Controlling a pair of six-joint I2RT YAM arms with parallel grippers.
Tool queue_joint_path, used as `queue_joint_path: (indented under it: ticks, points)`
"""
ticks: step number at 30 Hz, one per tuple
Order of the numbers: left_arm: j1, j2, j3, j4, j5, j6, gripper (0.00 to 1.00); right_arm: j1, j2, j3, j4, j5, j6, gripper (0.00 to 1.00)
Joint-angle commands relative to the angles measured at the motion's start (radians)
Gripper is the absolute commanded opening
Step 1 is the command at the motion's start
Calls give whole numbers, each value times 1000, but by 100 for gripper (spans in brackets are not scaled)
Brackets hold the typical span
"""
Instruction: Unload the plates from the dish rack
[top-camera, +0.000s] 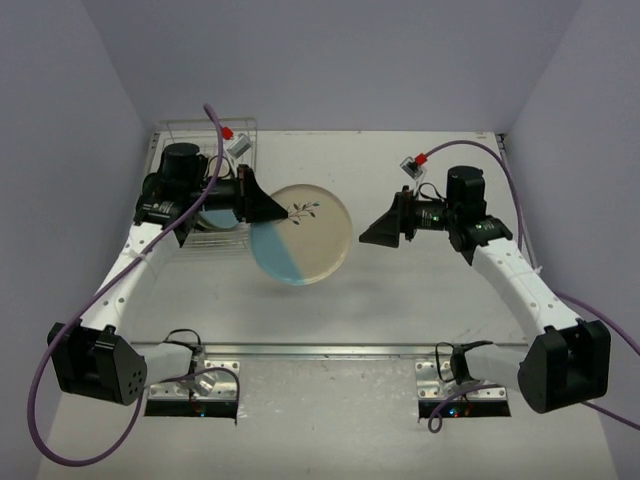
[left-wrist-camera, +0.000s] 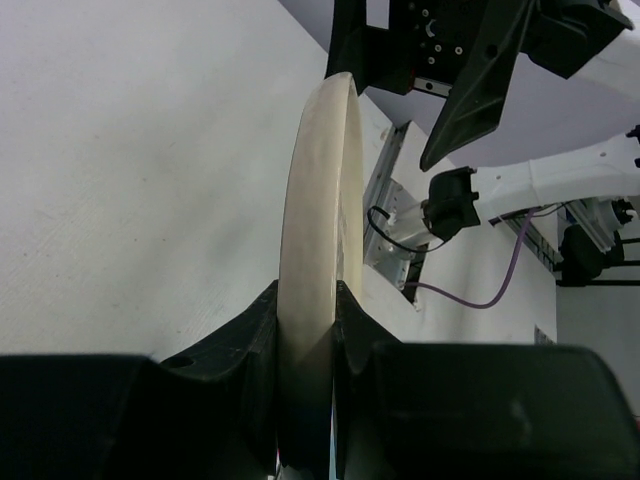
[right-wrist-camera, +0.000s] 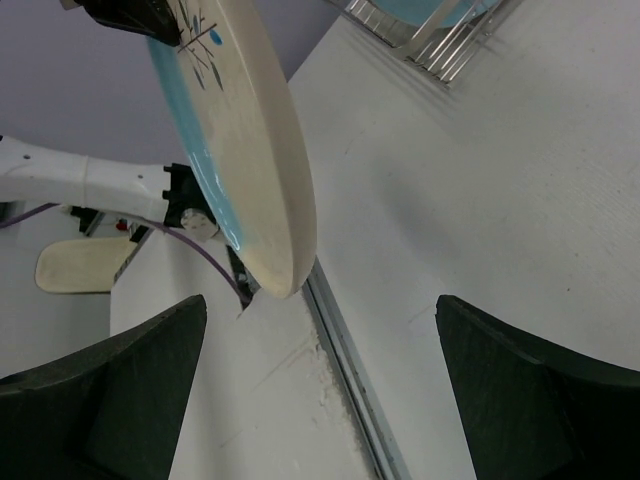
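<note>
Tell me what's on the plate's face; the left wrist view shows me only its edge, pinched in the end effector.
Observer: From above, the plate is cream with one pale blue part and a small sprig motif, held at its rim by the left end effector.
Operator: Is the right end effector gripping it too?
Observer: No. The right end effector is open, pointed at the opposite rim with a gap between.
Operator: Anything left in the rack?
Observer: Yes, the rack holds at least another plate, showing pale blue.
</note>
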Motion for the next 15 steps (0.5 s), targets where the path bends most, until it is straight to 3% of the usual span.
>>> queue_joint_path:
  ticks: [1,10,12,15]
  points:
    - [-25,-10,0,132,124,-30,0,19,40,43,47,-42,-5,96]
    - [-77,46,-7,152,187,-40,0,142,113,94,6,-57,-71,91]
    - [-95,54,-6,154,193,-40,0,156,133,99,14,-63,-63,85]
    - [-102,69,-9,158,192,-38,0,175,144,96,56,-74,-38,60]
